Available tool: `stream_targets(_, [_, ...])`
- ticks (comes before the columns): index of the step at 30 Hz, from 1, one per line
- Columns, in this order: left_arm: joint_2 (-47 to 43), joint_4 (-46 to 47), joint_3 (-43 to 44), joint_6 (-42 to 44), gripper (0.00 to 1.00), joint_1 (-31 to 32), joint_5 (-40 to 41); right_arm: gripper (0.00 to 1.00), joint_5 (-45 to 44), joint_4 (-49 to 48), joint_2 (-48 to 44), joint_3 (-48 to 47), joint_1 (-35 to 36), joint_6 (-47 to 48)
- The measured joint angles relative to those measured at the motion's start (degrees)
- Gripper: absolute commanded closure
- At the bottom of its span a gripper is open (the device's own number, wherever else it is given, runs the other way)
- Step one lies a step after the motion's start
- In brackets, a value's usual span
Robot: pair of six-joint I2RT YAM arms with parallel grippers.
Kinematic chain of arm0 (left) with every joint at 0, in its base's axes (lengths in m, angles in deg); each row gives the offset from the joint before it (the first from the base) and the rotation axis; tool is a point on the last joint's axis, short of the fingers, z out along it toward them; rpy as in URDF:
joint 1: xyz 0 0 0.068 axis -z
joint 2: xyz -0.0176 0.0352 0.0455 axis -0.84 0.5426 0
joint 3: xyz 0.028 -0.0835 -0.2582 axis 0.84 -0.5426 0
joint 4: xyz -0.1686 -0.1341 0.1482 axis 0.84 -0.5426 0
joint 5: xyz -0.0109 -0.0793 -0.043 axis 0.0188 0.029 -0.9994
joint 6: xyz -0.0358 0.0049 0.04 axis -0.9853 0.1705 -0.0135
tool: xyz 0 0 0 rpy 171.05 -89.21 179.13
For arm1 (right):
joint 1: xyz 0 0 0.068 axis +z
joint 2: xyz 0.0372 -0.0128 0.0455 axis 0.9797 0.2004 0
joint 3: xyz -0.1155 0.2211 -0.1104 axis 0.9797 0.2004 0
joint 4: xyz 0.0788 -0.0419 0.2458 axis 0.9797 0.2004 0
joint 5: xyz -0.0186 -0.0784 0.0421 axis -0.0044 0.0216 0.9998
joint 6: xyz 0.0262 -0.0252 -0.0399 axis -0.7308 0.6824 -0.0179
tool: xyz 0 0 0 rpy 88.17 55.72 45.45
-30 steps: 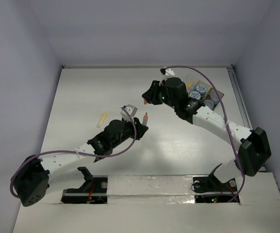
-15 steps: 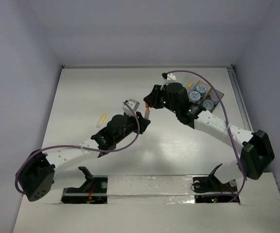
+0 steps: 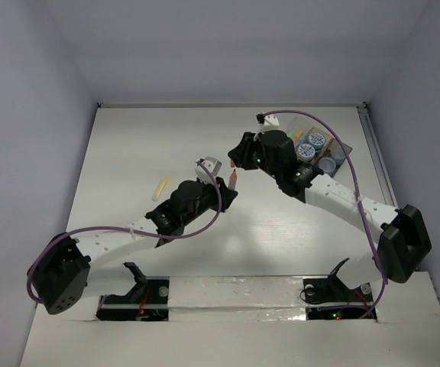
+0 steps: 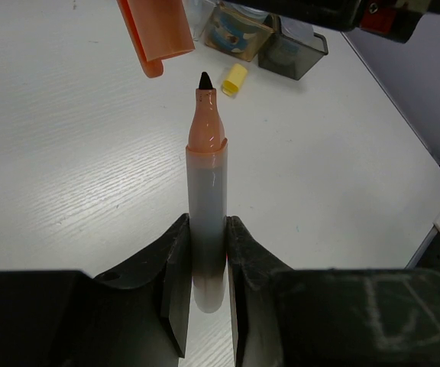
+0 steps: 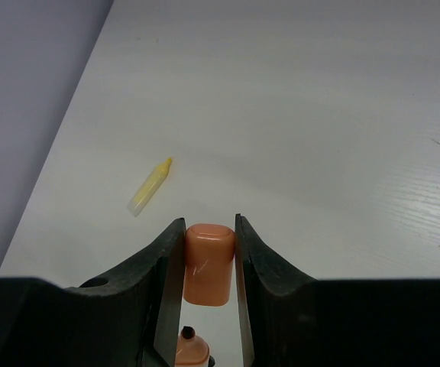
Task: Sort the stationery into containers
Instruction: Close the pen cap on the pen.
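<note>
My left gripper [image 4: 206,223] is shut on the white barrel of an uncapped marker [image 4: 206,191] with an orange neck and black tip, held pointing away from the camera. My right gripper [image 5: 208,228] is shut on the marker's orange cap [image 5: 208,264], whose open end faces the marker tip [image 5: 191,345] with a small gap between them. In the top view the marker [image 3: 234,177] and the right gripper [image 3: 234,159] meet above the table's middle. A yellow stick [image 3: 160,186] lies on the table to the left, also seen in the right wrist view [image 5: 150,186]. The dark tray [image 3: 344,150] holds jars [image 3: 316,140].
A yellow block [image 4: 234,78] lies on the table beyond the marker tip. A dark container [image 4: 292,52] and a box with blue-printed items [image 4: 237,30] stand behind it. The table's right edge [image 4: 403,122] is near the tray.
The left gripper has moved the marker toward the cap, and the right gripper has come closer. The gap between cap and tip has shrunk.
</note>
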Motion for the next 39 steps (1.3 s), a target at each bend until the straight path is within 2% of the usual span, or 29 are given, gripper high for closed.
stream_targets(25, [2.54, -0.46, 1.92, 0.2, 1.0, -1.03, 1.88, 0.98, -0.92, -1.9, -1.14, 3.13, 1.05, 0.13])
stream_targets(39, [2.54, -1.01, 3.26, -0.74, 1.0, -1.03, 2.89, 0.98, -7.19, -10.45, -3.15, 7.89, 5.07, -0.35])
